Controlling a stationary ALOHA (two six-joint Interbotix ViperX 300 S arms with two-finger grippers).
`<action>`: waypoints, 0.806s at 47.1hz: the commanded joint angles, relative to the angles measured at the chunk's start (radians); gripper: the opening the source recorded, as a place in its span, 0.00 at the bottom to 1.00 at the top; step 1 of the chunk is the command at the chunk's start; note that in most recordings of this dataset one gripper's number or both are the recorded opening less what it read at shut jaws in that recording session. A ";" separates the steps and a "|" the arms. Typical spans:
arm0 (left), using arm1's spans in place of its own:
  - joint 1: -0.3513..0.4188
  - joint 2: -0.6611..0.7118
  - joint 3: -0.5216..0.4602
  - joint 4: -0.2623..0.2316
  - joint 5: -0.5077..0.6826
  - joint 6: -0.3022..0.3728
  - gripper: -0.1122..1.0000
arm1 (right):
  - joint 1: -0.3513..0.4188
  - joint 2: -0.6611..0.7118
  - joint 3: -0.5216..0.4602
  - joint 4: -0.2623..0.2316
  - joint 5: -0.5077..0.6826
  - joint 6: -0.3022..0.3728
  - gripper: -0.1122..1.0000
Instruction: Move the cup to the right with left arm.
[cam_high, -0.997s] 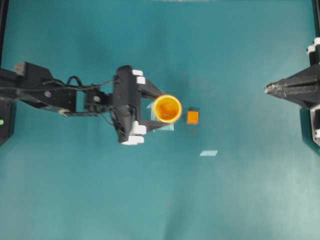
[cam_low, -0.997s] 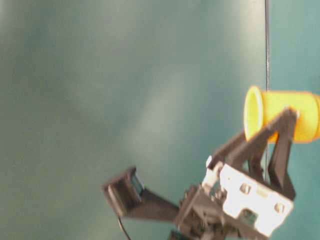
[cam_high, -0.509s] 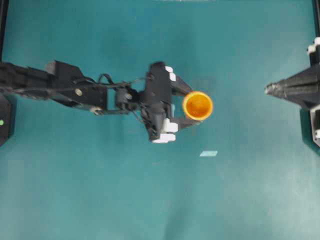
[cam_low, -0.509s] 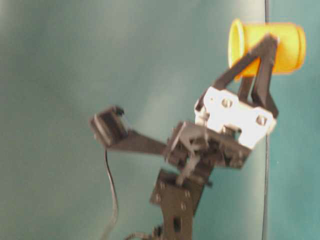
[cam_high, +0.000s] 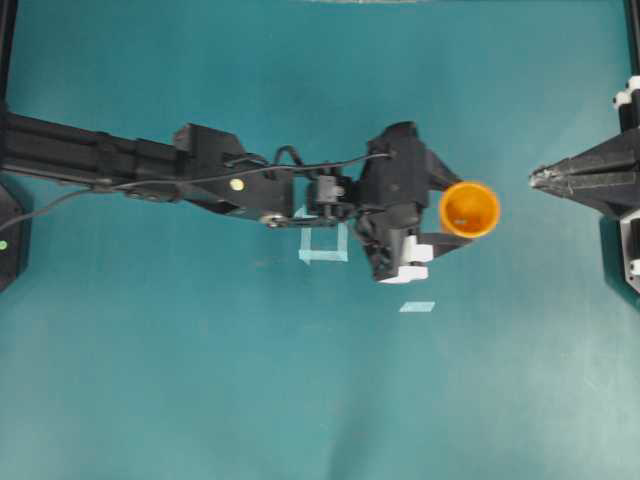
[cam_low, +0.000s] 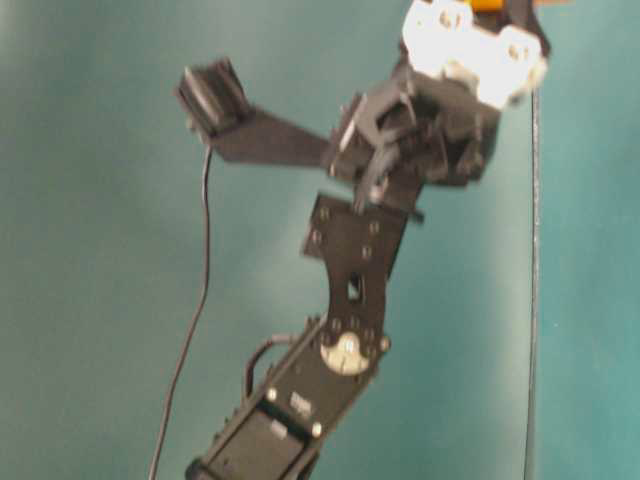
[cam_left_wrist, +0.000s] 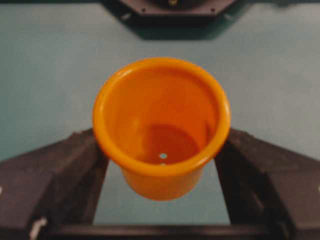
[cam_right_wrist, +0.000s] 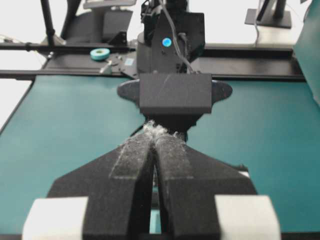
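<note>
**Observer:** Start from the left. What do I see?

**Me:** My long black jointed left arm (cam_high: 150, 165) reaches in from the left edge across the teal bench (cam_high: 200, 380). Below the wrist lies a pale tape square (cam_high: 323, 243), with a smaller pale tape strip (cam_high: 417, 306) further right.

**Observer:** And the end effector?

**Me:** My left end effector (cam_high: 452, 212) holds the small round orange-yellow plastic cup (cam_high: 469, 208). The wrist view shows a black finger (cam_left_wrist: 60, 175) against each side of the cup's wall, below the rim, so the jaws stand fairly wide, closed on the cup.

**Observer:** Where does the cup sit?

**Me:** Right of both tape marks, straight ahead of my wrist, mouth up, its axis upright. Its base is clear of the bench.

**Observer:** And the other arm?

**Me:** My right end effector (cam_high: 545, 178) rests near the right edge, its fingertips pressed together, pointing at the cup. The cup lies between the two, near those tips, so I judge little room remains rightward before setting down.
</note>
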 joint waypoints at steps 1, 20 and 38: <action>0.000 0.002 -0.074 0.003 0.006 -0.002 0.69 | 0.002 0.002 -0.034 0.002 -0.003 -0.002 0.10; -0.018 0.120 -0.270 0.003 0.095 -0.002 0.69 | 0.002 0.003 -0.034 0.000 -0.002 -0.008 0.10; -0.021 0.167 -0.347 0.003 0.117 -0.003 0.69 | 0.002 0.002 -0.035 -0.002 -0.002 -0.009 0.10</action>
